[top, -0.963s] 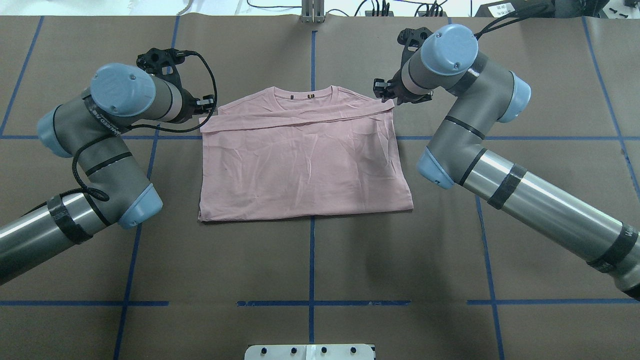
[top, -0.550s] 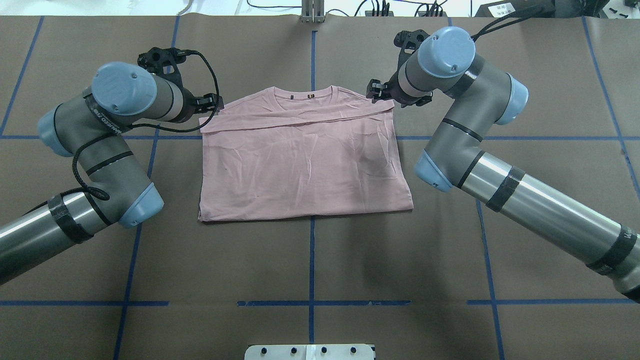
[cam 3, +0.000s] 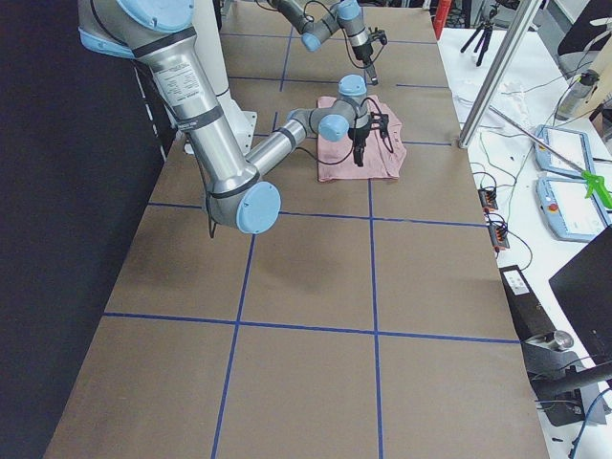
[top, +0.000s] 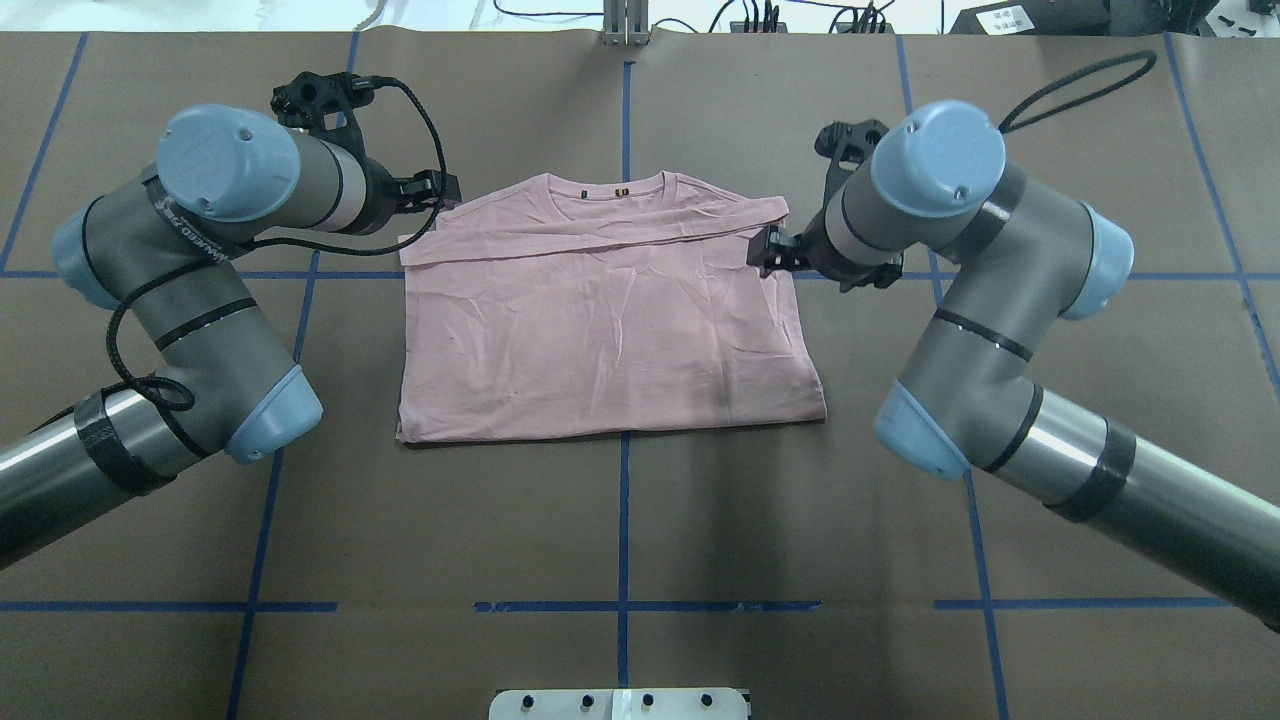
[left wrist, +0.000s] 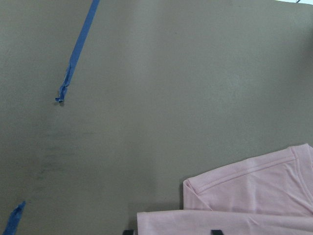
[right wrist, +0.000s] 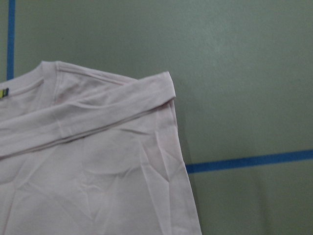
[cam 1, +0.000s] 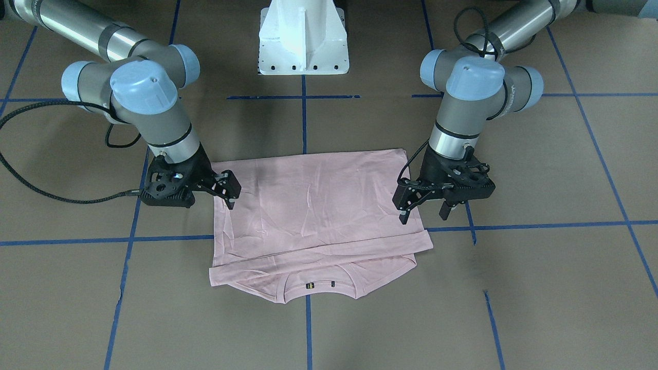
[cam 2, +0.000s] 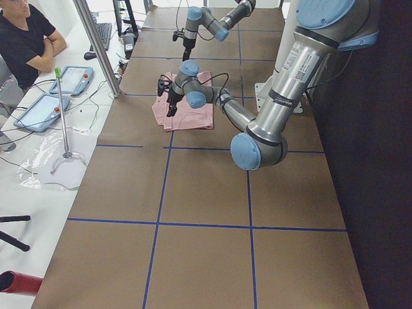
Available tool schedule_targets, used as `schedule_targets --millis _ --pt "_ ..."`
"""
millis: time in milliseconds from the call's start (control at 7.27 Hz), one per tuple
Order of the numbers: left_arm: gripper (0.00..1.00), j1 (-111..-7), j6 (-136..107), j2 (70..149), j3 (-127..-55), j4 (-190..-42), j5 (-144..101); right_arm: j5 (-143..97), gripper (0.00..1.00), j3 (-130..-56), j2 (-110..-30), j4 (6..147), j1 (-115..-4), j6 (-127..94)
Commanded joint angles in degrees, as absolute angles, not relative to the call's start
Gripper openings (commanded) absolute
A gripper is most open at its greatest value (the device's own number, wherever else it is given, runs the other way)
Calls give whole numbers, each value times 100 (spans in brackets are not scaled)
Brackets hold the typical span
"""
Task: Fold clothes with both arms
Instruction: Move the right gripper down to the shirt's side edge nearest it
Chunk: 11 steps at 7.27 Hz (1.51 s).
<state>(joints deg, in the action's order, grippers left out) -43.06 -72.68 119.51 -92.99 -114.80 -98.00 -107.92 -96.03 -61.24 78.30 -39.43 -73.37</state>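
Note:
The pale pink T-shirt lies flat in the middle of the table, folded into a rectangle with its hem edge laid up near the collar. Its print is hidden. It also shows in the front-facing view. My left gripper hovers over the shirt's left edge near the shoulder, open and empty. Its fingertips are wide apart in the left wrist view. My right gripper hovers at the shirt's right edge, open and empty. The right wrist view shows the shirt's far right corner.
The table is covered in brown paper with blue tape lines. The white pedestal stands at the robot's side. A metal post, tablets and a seated person are beyond the far edge.
My right gripper has drawn back from the shirt's far right corner toward the robot along the edge. My left gripper has shifted slightly away from the far left corner. The shirt has not moved.

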Motion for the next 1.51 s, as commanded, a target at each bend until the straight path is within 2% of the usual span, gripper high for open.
schedule_targets --millis 0,825,963,1100,1375 --pt "100 -4289 -7374 11927 -9501 -11382 -9853 -10460 100 -9852 -6460 7945 -3332 -8216" --pt "100 -4263 -7418 11927 -9501 -11391 -9853 -10476 99 -9817 -6653 7945 -3103 -8165" --pt "100 -4263 -7418 11927 -9501 -11391 -9853 -10477 84 -9800 -6653 7945 -3094 -8148" --pt "100 -4263 -7418 11918 -9527 -11391 -9853 -10485 77 -9800 -6653 7945 -3102 -8130" --pt "100 -4263 -7418 11918 -9536 -11391 -9853 -10494 75 -9800 -6636 7954 -3094 -8121"
